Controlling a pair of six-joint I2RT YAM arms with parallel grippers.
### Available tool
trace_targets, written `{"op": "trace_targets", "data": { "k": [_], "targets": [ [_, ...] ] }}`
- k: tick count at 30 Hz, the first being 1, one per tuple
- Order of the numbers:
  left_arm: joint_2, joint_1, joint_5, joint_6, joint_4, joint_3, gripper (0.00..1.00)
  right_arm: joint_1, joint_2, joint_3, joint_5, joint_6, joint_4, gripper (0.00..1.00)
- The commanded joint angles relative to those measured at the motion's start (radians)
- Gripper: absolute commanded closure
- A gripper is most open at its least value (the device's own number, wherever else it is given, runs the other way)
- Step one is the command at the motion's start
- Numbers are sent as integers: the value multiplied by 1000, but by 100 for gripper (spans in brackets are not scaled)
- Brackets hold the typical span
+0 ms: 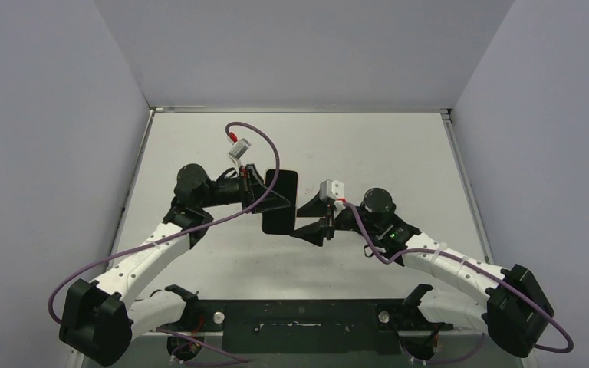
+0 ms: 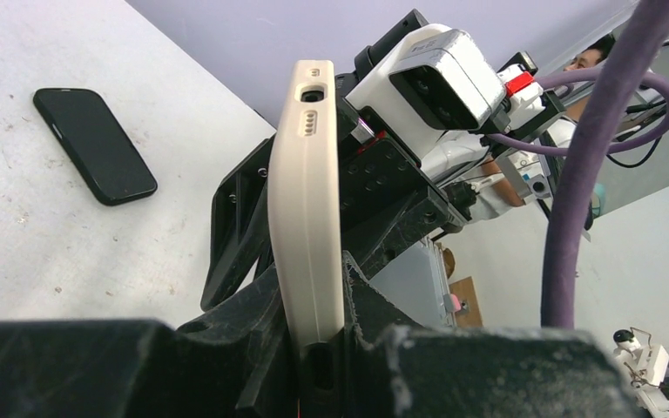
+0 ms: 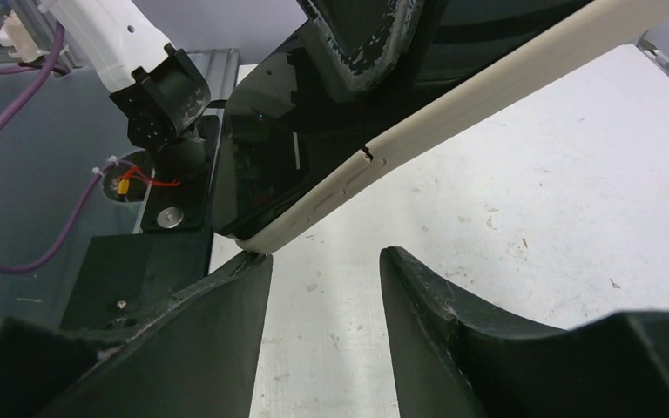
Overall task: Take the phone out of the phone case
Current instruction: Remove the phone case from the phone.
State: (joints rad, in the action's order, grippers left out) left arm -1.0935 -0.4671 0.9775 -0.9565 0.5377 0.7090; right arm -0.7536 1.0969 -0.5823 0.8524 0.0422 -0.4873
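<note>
My left gripper point(image 1: 268, 198) is shut on a cream phone case point(image 2: 307, 200) and holds it flat above the table. In the top view it shows as a black rectangle point(image 1: 280, 201). In the right wrist view a glossy black phone face point(image 3: 270, 165) fills the cream rim point(image 3: 453, 109). My right gripper point(image 1: 301, 221) is open and empty just right of the case. The case's near corner is at its left fingertip point(image 3: 257, 266). In the left wrist view a flat black phone-shaped slab point(image 2: 94, 144) lies on the table; it does not show in the top view.
The white table point(image 1: 399, 153) is walled at the back and on both sides. A black mounting plate point(image 1: 299, 326) runs along the near edge between the arm bases. Purple cables point(image 1: 257, 138) loop over both arms.
</note>
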Motion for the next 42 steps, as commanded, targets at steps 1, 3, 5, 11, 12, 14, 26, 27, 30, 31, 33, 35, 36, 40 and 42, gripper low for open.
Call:
{"op": "trace_targets", "data": {
  "k": [1, 3, 5, 11, 12, 14, 26, 27, 30, 31, 33, 35, 36, 40, 42],
  "targets": [
    [14, 4, -28, -33, 129, 0, 100, -3, 18, -40, 50, 45, -142, 51],
    [16, 4, -36, -33, 129, -6, 100, -3, 26, -44, 70, 62, -157, 51],
    [18, 4, -46, -32, 131, -9, 100, -3, 33, -47, 87, 74, -162, 51],
    [5, 4, -60, -53, 169, -15, 100, -3, 31, -42, 79, 82, -171, 50],
    [4, 4, -60, -56, 173, -16, 100, -3, 31, -42, 71, 82, -172, 51],
    [5, 3, -59, -61, 176, -16, 100, -1, 29, -42, 56, 79, -175, 51],
    [-13, -16, -24, -204, 312, -44, 100, 86, 50, -18, -65, 136, -257, 61],
    [-17, -22, -18, -216, 324, -41, 100, 99, 53, -18, -81, 146, -260, 62],
    [-32, -42, 2, -226, 334, -24, 100, 129, 68, -16, -104, 197, -296, 63],
    [-37, -49, 3, -226, 335, -20, 100, 133, 77, -20, -120, 216, -300, 63],
    [-45, -63, 5, -226, 340, -13, 100, 137, 96, -33, -150, 235, -289, 63],
    [-51, -74, -3, -226, 346, -12, 100, 137, 116, -54, -176, 254, -267, 63],
    [-52, -77, -11, -225, 346, -15, 100, 137, 124, -67, -193, 268, -256, 63],
    [-46, -77, -70, -207, 337, -44, 100, 136, 141, -101, -222, 322, -222, 63],
    [-41, -68, -122, -184, 309, -56, 100, 136, 139, -108, -236, 351, -210, 62]
  ]
}}
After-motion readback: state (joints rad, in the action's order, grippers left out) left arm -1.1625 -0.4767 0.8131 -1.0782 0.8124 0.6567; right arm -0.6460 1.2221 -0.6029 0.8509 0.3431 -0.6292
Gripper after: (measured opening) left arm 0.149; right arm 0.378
